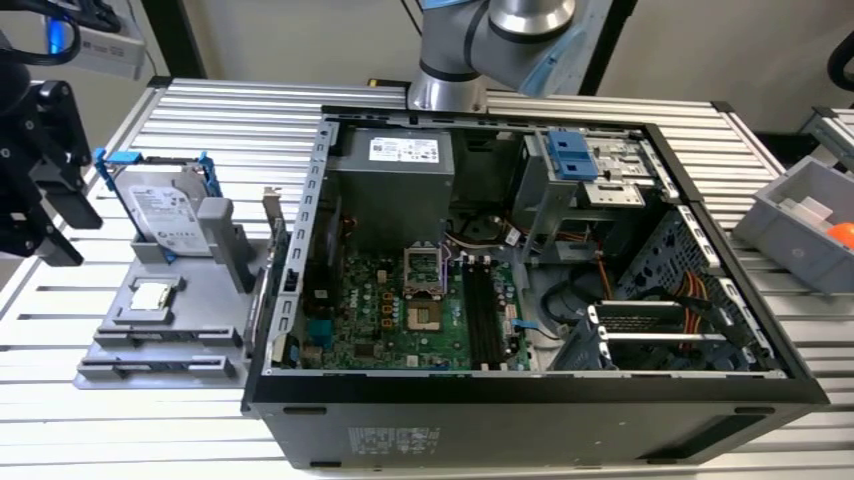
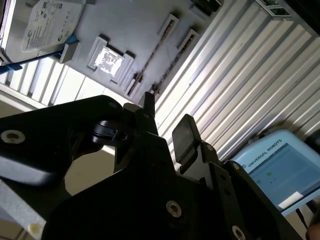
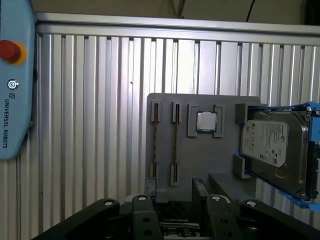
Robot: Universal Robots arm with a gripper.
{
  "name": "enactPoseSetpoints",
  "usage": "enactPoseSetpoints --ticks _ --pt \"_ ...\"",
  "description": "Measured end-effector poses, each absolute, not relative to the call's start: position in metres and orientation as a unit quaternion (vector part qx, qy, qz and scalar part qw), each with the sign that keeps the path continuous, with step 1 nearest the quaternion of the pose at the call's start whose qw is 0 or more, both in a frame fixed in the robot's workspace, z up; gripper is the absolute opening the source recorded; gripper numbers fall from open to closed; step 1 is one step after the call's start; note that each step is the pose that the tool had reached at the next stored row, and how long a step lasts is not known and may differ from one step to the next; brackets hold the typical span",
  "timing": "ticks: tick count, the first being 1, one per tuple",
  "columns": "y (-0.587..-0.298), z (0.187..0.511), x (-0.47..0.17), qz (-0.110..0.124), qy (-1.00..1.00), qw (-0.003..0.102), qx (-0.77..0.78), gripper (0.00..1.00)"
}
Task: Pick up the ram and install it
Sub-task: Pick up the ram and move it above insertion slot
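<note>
The open computer case (image 1: 534, 395) sits on the ribbed surface (image 1: 200, 110), and its long dark memory slots (image 1: 483, 310) look unfilled, so by my reading nothing is installed yet. On the exterior view's left lies the grey holder (image 3: 205, 160). The claw (image 3: 175, 186) hovers above it with fingers apart, holding nothing. The ram (image 3: 175, 145) stands on edge in the holder, ungrasped, just beside a second stick (image 3: 154, 142). Its long axis runs parallel to the surface ribs, one end toward the claw, the other pointing away.
</note>
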State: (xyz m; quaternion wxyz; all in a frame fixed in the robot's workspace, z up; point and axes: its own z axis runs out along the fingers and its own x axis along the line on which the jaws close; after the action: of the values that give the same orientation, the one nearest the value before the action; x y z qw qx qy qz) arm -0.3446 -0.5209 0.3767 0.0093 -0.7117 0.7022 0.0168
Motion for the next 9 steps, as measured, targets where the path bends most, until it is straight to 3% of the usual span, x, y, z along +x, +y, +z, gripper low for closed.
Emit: enactPoseSetpoints --ticks 9 --pt "-0.5206 0.3708 -0.3446 0.016 0.706 0.009 -0.708 1.00"
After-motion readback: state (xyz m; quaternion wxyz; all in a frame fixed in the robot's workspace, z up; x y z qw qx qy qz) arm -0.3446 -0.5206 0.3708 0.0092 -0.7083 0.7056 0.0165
